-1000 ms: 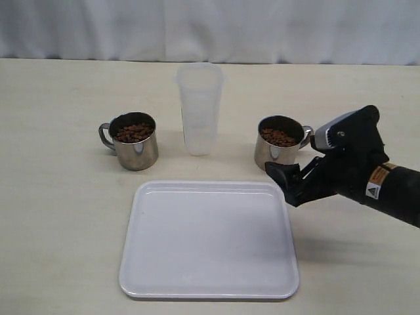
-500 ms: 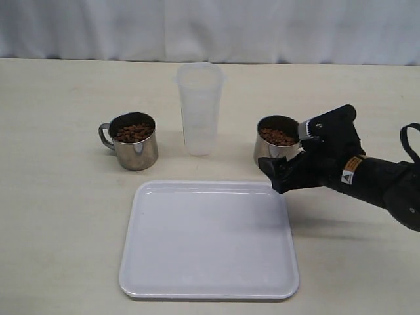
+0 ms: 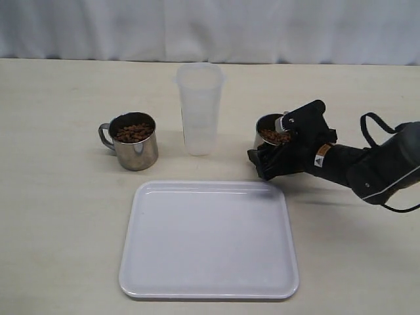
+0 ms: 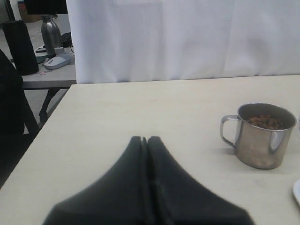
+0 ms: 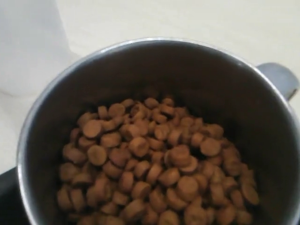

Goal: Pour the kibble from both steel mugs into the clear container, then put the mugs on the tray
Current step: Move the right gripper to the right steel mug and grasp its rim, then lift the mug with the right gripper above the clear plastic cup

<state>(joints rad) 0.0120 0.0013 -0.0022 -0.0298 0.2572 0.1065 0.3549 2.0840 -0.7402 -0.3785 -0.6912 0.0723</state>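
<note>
At the far left, outside the exterior view, the left claw (image 4: 145, 139) shows only in its own wrist view. Its two dark fingers (image 4: 131, 159) are pressed flat together, with no gap and nothing between them, and they hang above the pale counter (image 4: 117, 108).

Next we come to the left steel mug (image 3: 134, 149), which stands upright on the counter with its handle (image 3: 104, 134) turned to the left. Brown kibble (image 3: 134, 132) fills it close to the rim. The left wrist view shows this same mug (image 4: 260, 138) well apart from the left claw.

Near the middle stands the clear container (image 3: 199, 108). It is upright, taller than either mug, and sits between them and a little farther back. In front of it, nearer the camera, the white tray (image 3: 197, 249) lies flat on the counter. Both mugs stand off the tray, just beyond its far corners.

To the right we see the right steel mug (image 3: 266, 131), also upright on the counter and largely hidden by the black arm. The right claw (image 3: 264, 157) is at this mug with its jaws partly open. One dark finger (image 3: 257, 163) lies across the mug's near side. We cannot tell whether it touches the steel, and we see no grip on it. The right wrist view looks straight down into the mug at a heap of round kibble pieces (image 5: 150, 164), with the handle (image 5: 280, 78) at one edge of the picture.
</note>
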